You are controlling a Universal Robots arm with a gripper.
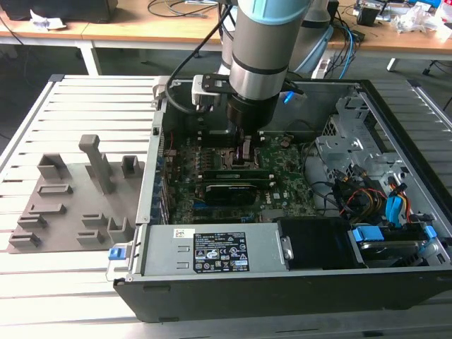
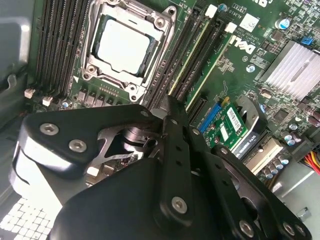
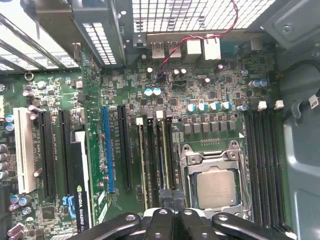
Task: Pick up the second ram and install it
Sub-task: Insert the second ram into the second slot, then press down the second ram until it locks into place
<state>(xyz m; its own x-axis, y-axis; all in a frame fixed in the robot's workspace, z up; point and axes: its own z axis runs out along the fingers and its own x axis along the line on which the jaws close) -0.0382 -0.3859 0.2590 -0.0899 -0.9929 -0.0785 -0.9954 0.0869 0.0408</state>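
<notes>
One gripper over motherboard; fingertips hidden.

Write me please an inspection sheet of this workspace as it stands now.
Surface: slatted table carrying an open PC case.
Job's things: ram stands in the motherboard, beside another stick.
Clutter: grey fixture on the exterior view's left of the case.
Grippers: pincer low over the ram's middle, near the CPU.
Cables: orange, red and blue wires inside the case; black cable on the arm.
Surroundings: desks with wires behind.
</notes>
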